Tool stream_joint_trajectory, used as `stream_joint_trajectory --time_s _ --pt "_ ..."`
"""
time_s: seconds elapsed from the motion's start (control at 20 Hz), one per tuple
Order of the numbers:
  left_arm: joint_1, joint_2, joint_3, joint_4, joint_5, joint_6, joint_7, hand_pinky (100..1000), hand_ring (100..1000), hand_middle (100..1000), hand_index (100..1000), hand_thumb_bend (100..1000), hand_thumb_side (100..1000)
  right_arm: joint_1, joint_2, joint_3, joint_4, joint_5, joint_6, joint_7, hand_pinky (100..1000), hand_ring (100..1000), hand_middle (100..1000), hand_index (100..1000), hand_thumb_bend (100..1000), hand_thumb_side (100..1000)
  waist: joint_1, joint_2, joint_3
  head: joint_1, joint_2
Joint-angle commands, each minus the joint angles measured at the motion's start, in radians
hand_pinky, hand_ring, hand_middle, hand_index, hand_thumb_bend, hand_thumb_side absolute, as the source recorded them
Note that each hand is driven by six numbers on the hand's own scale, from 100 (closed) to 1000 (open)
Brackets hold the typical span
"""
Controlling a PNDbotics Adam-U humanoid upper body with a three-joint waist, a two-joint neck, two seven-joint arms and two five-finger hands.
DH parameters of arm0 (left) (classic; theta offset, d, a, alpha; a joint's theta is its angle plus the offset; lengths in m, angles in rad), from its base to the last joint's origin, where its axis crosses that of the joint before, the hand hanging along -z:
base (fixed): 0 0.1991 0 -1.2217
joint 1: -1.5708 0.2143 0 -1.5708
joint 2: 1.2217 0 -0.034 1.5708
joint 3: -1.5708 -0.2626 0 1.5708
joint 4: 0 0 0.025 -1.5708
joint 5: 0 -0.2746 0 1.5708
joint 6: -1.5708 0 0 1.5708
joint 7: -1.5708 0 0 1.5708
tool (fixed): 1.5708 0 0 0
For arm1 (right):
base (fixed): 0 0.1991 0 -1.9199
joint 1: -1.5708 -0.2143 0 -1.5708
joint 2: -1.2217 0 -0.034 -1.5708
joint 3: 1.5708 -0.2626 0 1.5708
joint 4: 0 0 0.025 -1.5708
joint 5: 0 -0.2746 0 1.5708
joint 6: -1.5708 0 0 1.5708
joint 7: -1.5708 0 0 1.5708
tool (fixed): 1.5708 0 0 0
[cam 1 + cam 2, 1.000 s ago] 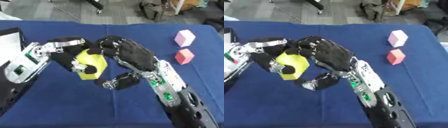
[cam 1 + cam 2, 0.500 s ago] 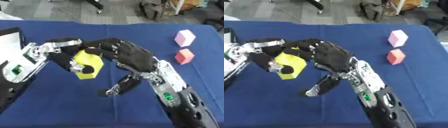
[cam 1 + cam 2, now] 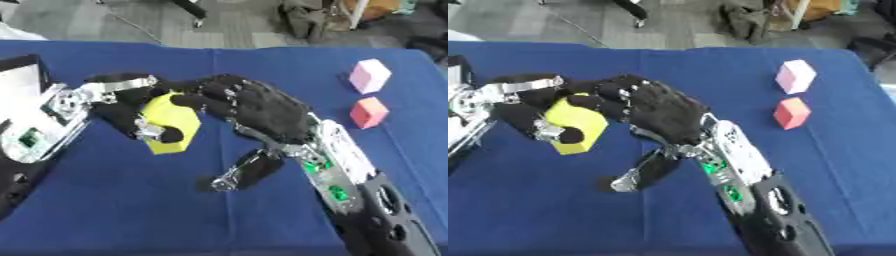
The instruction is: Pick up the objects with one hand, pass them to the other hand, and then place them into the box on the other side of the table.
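**Yellow block between two hands**

The yellow block (image 3: 171,122) is up off the blue table (image 3: 131,210), over the left part of it. The left hand (image 3: 131,107) has it — its fingers bend over the top of the block and its thumb curls in on the near side.

The right hand (image 3: 258,112) comes in from the near right. Its fingertips (image 3: 188,100) lie on the right side of the block, close by the left hand. The fingers are nearly straight and the thumb (image 3: 245,172) sticks out toward the near side, away from the block — so this hand is wide, not closed on anything.

Far off on the right side of the table sit two more blocks. The pink block (image 3: 369,76) is farther away, and the red block (image 3: 368,112) is just nearer than it. They are near each other but do not touch.
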Motion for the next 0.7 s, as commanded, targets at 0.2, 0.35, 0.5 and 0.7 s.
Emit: stream_joint_trajectory --time_s 0.2,0.35,0.5,0.7 --pt "0.018 0.104 0.138 0.026 -0.137 -0.055 0.107 715 553 176 416 324 233 -0.005 -0.021 -0.014 -0.024 -0.006 0.006 -0.004 838 867 901 965 534 548 0.011 -0.011 -0.003 -0.002 -0.002" --pt "0.049 0.172 0.225 0.027 -0.229 -0.067 0.191 715 559 182 423 348 216 0.0 -0.026 -0.017 -0.022 -0.009 0.008 -0.006 838 865 898 963 521 551 0.015 -0.012 -0.003 -0.001 -0.002" --pt "0.081 0.236 0.302 0.053 -0.33 -0.062 0.27 718 572 194 436 378 198 0.004 -0.035 -0.019 -0.021 -0.011 0.011 -0.007 838 865 899 964 515 552 0.02 -0.015 -0.001 0.006 -0.002" --pt "0.103 0.283 0.387 0.157 -0.493 -0.025 0.376 715 578 196 439 443 193 0.014 -0.047 -0.025 -0.016 -0.016 0.018 -0.004 839 865 895 962 490 560 0.027 -0.021 0.002 0.052 -0.002"
